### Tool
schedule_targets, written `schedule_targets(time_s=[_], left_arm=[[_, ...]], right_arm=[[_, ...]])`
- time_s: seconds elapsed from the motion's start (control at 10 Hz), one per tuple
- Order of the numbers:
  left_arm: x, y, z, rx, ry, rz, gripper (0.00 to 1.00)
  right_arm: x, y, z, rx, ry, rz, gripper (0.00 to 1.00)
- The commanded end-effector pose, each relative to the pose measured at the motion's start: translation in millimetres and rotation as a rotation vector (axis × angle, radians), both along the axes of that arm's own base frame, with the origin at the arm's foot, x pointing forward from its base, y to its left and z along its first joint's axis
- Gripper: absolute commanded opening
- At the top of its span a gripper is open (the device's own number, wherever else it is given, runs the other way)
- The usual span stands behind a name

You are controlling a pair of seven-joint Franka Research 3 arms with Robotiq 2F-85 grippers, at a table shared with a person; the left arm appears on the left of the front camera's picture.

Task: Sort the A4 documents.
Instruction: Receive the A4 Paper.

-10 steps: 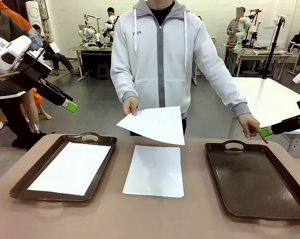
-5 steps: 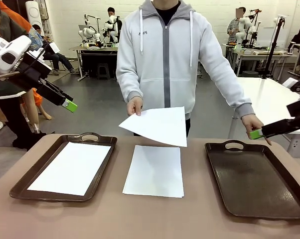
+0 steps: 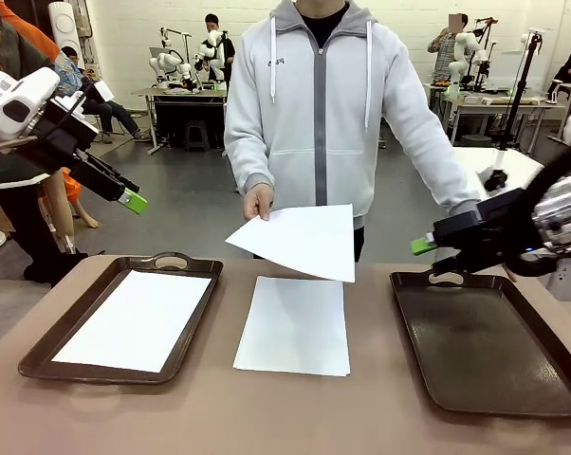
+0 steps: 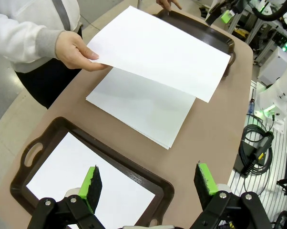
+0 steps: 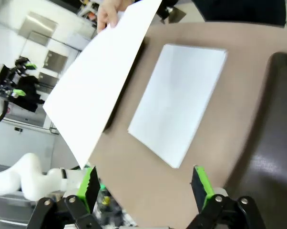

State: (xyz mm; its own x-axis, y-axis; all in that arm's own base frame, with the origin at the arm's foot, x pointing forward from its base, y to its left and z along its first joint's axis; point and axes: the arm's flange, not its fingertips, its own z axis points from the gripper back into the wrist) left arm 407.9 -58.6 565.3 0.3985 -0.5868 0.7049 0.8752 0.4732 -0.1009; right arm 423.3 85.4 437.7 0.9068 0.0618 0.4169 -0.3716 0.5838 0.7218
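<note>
Early on: one A4 sheet [image 3: 138, 318] lies in the left tray [image 3: 80, 313] beside the centre stack [image 3: 295, 327], rt tray [image 3: 494, 341] has none, a lifted sheet [image 3: 300, 239] hangs from the person's hand [image 3: 257, 201] just above that stack, w/ left gripper [image 4: 148, 181] & right gripper [image 5: 144, 183] both spread, gripping nothing.

No legible text or labels

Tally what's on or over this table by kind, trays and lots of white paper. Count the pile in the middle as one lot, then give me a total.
Brown trays: 2 (left tray, right tray)
White paper lots: 3 (sheet in the left tray, pile at mid-table, held sheet in the person's hand)
Total: 5
</note>
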Motion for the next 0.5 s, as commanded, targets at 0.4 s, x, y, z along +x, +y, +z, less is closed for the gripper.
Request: schedule_targets(time_s=[0.4], left_arm=[[-0.9,2.1,-0.8,0.001,-0.012,-0.013,1.0]], right_arm=[[40.5,53.8,-27.3,0.281,0.306,0.003,1.0]])
